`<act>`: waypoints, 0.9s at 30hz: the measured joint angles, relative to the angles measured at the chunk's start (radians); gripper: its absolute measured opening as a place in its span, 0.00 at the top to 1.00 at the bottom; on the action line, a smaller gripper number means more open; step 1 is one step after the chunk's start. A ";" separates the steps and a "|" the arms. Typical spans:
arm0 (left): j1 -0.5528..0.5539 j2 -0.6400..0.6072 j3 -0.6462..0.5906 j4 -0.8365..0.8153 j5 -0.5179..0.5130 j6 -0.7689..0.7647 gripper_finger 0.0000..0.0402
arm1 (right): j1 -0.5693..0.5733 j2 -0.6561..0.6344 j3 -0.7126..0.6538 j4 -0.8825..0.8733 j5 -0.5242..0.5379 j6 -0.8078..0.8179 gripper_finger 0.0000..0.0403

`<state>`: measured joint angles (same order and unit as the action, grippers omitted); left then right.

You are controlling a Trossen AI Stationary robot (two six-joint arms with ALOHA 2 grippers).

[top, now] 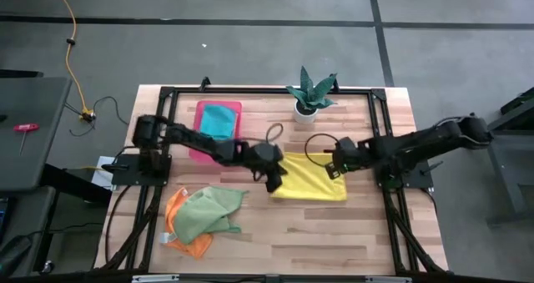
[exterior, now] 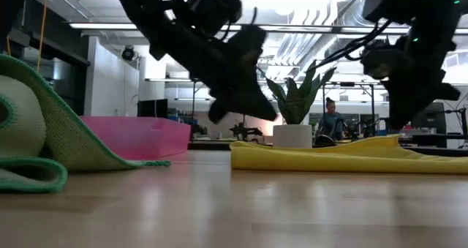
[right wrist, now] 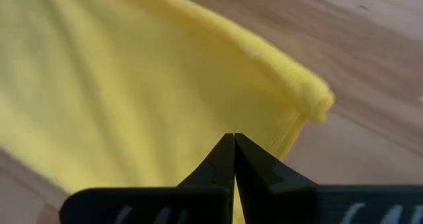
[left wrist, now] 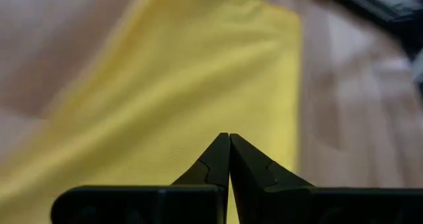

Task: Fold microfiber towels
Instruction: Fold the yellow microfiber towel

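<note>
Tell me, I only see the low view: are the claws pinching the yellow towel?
Observer: No. The left gripper is shut with no cloth between its fingers, over the yellow towel.
Operator: And the other claw?
Observer: The right gripper is shut too, with no cloth in it, by the towel's folded corner.
Operator: What's inside the pink tray?
Observer: A teal towel lies in the tray.

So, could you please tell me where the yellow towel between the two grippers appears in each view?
High view: yellow towel lies centre table, between both grippers.
Low view: flat strip at right, before the potted plant.
Left wrist view: fills most of the picture.
Right wrist view: covers the left part, folded corner right.
Shared landmark: the potted plant, only in the high and low views.
</note>
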<state>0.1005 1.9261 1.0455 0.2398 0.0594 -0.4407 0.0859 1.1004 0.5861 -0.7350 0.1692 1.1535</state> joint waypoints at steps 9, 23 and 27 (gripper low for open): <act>-0.080 0.165 0.058 0.001 0.008 -0.065 1.00 | -0.193 0.053 0.000 0.027 -0.075 -0.191 1.00; -0.080 0.180 0.056 0.007 0.036 -0.105 1.00 | -0.430 0.059 0.003 0.025 0.092 -0.253 1.00; -0.071 0.180 0.056 0.005 0.049 -0.105 1.00 | -0.436 -0.038 0.011 0.023 -0.133 -0.386 1.00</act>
<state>0.0293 2.1059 1.1013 0.2452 0.1080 -0.5453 -0.3498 1.0625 0.5972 -0.7121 0.0363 0.7677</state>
